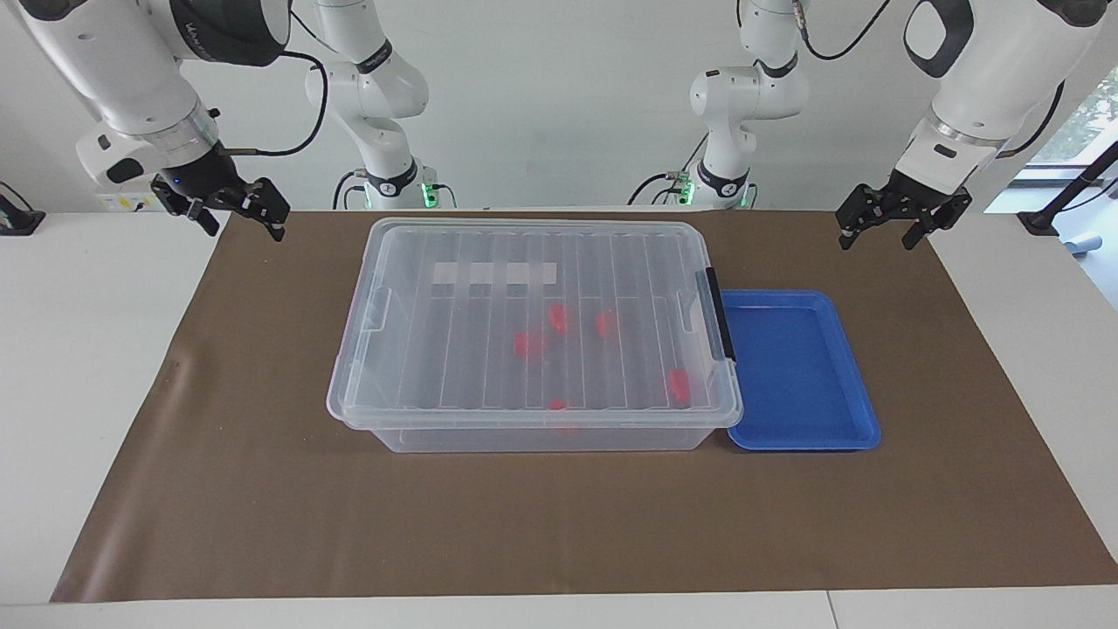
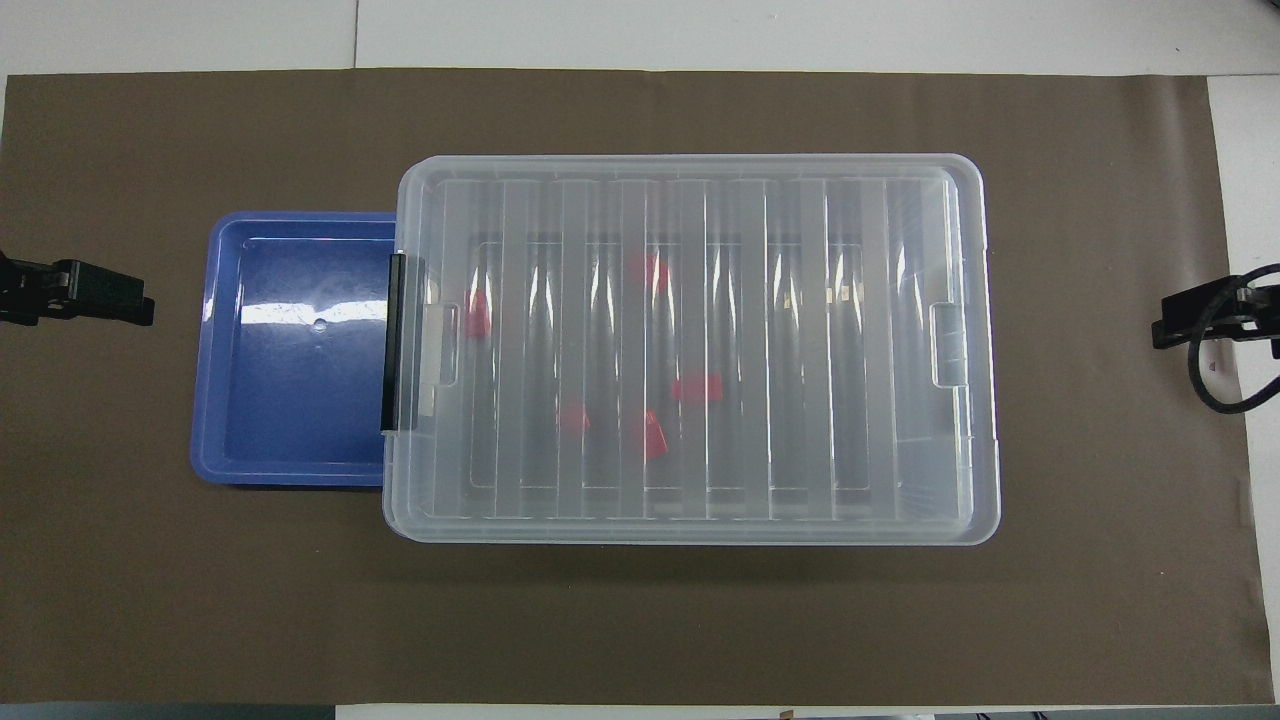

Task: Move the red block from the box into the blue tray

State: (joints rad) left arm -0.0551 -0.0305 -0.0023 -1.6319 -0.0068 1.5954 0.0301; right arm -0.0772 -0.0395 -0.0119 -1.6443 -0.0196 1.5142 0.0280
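The box (image 1: 454, 349) is a clear bin with its ribbed lid on, in the middle of the brown mat; it also shows in the overhead view (image 2: 820, 350). Several red blocks lie inside it, one (image 1: 679, 384) close to the black latch (image 1: 718, 314) and also seen from overhead (image 2: 477, 315). The blue tray (image 1: 799, 371) sits empty right beside the latch end, toward the left arm's end (image 2: 290, 390). My left gripper (image 1: 880, 238) hangs open over the mat's edge by the tray's end. My right gripper (image 1: 244, 229) hangs open over the mat's other end.
The brown mat (image 1: 262, 489) covers most of the white table. A white reflection shows on the lid. The bases (image 1: 393, 175) of my two arms stand at the table's edge nearest the robots. A black cable (image 2: 1215, 370) loops beside my right gripper (image 2: 1165, 330).
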